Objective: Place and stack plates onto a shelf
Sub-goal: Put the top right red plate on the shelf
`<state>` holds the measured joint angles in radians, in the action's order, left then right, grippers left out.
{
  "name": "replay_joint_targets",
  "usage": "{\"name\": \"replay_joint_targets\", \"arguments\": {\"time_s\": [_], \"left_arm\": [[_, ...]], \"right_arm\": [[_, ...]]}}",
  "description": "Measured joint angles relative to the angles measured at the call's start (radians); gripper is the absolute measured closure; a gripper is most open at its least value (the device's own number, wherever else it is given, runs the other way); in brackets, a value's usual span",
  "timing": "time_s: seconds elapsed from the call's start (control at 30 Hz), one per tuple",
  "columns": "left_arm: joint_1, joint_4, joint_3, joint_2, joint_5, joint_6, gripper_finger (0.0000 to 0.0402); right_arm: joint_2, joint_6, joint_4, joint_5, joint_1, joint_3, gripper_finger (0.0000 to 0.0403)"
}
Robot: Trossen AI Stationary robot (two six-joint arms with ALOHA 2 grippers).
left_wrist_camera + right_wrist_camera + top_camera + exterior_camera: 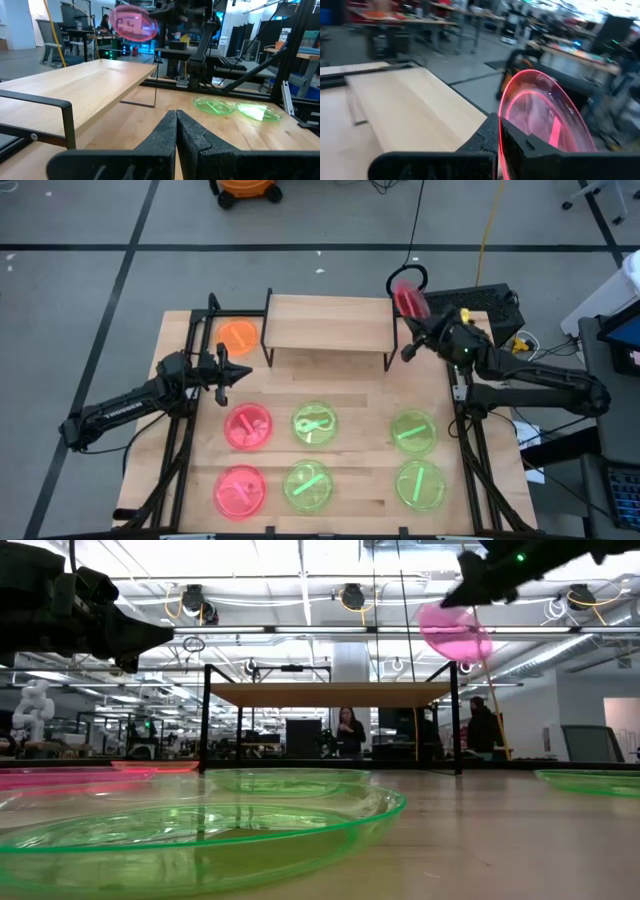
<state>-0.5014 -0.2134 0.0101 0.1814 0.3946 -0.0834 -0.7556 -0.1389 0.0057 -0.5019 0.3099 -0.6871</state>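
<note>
High view: the small rectangular light-wood shelf on thin black metal legs (328, 323) stands at the far middle of the wooden surface (370, 385), its top bare. A translucent orange round plate (238, 337) lies just beside the shelf's left end. Two neon pink plates (247, 427) and four neon green plates (314, 425) lie in two rows nearer the front edge.

The low view shows height: the held translucent pink plate (455, 632) hangs tilted above the level of the shelf top, at its right end, clear of the board.

Right wrist view: the right hand (498, 134) is clamped on that plate's rim, with the plate standing steeply on edge beyond the fingers. Its arm reaches in from the right side toward the shelf's far right corner.

Left wrist view: the left hand (176, 125) is empty, fingers pressed together, pointing along the shelf's front; it hovers near the orange plate.
</note>
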Motion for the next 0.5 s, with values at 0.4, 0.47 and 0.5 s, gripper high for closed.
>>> {"name": "replay_joint_targets", "arguments": {"time_s": [0.4, 0.47, 0.5], "left_arm": [[0.0, 0.0, 0.0, 0.0, 0.0, 0.0, 0.0398], [0.0, 0.0, 0.0, 0.0, 0.0, 0.0, 0.0398], [0.0, 0.0, 0.0, 0.0, 0.0, 0.0, 0.0398]], "right_arm": [[-0.419, -0.126, 0.11, 0.201, 0.0, -0.275, 0.0403], [-0.498, -0.155, 0.116, 0.219, 0.003, -0.326, 0.0403], [-0.536, -0.168, 0.121, 0.22, 0.004, -0.351, 0.0403]]}}
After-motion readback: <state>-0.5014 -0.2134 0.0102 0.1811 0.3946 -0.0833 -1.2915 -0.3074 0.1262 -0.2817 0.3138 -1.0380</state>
